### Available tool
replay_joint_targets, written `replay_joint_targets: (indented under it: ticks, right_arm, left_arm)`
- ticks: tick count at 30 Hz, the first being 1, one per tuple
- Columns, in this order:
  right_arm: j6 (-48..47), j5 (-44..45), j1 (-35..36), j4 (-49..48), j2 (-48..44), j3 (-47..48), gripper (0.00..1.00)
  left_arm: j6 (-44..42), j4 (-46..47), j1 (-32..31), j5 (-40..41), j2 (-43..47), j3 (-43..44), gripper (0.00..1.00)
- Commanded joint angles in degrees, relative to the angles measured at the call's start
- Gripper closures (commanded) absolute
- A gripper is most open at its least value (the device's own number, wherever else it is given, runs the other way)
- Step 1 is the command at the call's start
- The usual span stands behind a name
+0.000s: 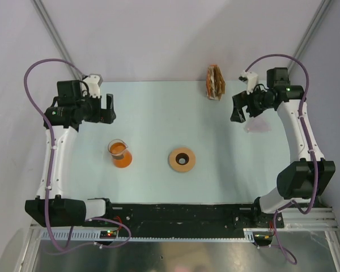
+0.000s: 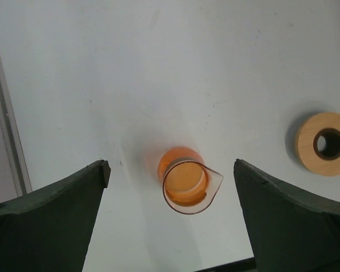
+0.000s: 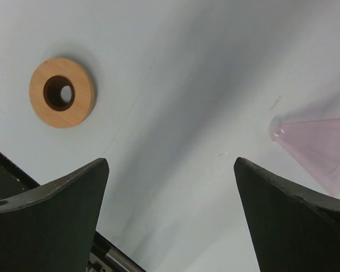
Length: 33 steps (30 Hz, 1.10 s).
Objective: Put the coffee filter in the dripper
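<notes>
Coffee filter: no single one being seen; supply judged to be upright paper bundle, upper right of centre in top view, near right gripper, up-left of it; left gripper well apart. Both grippers being held wide, empty.

Tan ring, dark centre, right of orange beaker.
</notes>
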<state>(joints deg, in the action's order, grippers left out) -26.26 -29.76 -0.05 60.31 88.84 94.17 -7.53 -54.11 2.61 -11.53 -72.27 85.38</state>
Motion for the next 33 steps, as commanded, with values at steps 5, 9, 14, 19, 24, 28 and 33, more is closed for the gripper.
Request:
replay_joint_targets:
  ticks: [5, 9, 14, 19, 24, 28, 33]
  right_arm:
    - [-4.54, -0.10, 8.30, 1.69, 0.81, 0.66, 0.01]
    - [-5.39, -0.48, 9.94, 3.13, 2.16, 1.21, 0.01]
    - [-6.17, -0.47, 11.29, 5.08, 4.03, 2.38, 0.01]
    - [-6.60, 0.38, 11.50, 7.85, 5.49, 4.78, 0.01]
    - [-7.22, 1.71, 11.11, 10.18, 5.10, 5.94, 0.01]
    - [-7.49, 2.80, 10.81, 11.59, 3.94, 5.76, 0.00]
    - [-7.34, 3.51, 10.15, 11.79, 2.23, 4.46, 0.01]
  left_arm:
    - [-24.13, -13.49, 9.59, -13.46, 1.40, -1.56, 0.02]
    - [-42.79, -20.82, 13.82, -12.27, 4.19, -8.12, 0.02]
    - [-61.41, -24.23, 16.06, -11.06, 6.32, -17.66, 0.02]
    - [-75.66, -23.99, 16.17, -20.63, 6.04, -24.61, 0.02]
    - [-81.36, -22.02, 16.15, -27.16, -2.15, -24.25, 0.02]
    - [-80.52, -16.18, 16.03, -30.15, -5.53, -24.54, 0.02]
    - [-80.35, -9.37, 15.45, -30.38, -6.41, -25.97, 0.06]
